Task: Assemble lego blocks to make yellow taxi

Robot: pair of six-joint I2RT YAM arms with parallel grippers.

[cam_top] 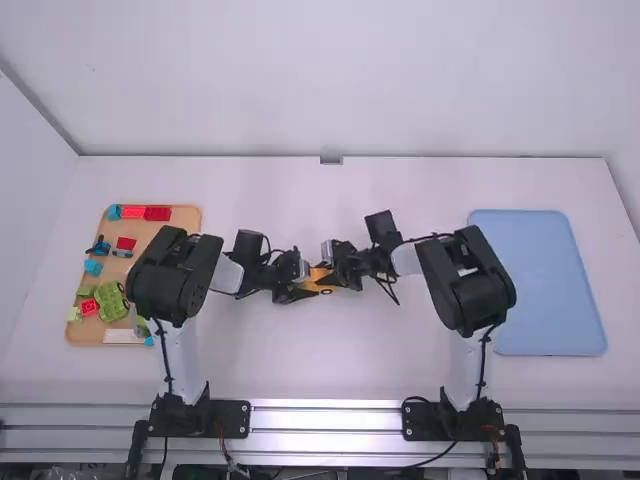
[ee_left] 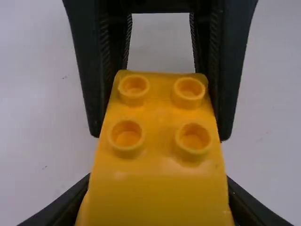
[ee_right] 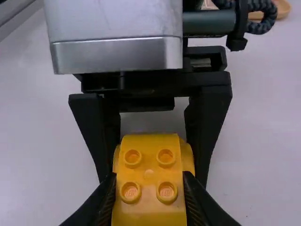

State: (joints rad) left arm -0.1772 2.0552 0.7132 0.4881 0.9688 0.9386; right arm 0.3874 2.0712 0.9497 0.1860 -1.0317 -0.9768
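Yellow block assembly point(cam_top: 317, 284) pinched from both ends over the middle of the white table point(cam_top: 330, 360).
The left gripper point(cam_top: 299, 288) and right gripper point(cam_top: 340, 277) each clamp it, studs showing; outward lie the wooden tray point(cam_top: 152, 236) of coloured blocks, left, and the blue tray point(cam_top: 545, 280), right.

Over the middle of the white table point(cam_top: 330, 375), the left gripper point(cam_top: 298, 288) and right gripper point(cam_top: 336, 275) meet at a yellow toy piece point(cam_top: 320, 282). Off to the left I see a wooden tray point(cam_top: 150, 229) with red bricks point(cam_top: 158, 213), light-blue ones, a bulky green piece point(cam_top: 111, 301) and a white strip point(cam_top: 123, 337), the left arm's black elbow point(cam_top: 160, 275) above its inner side. A blue tray point(cam_top: 540, 285) lies on the right.
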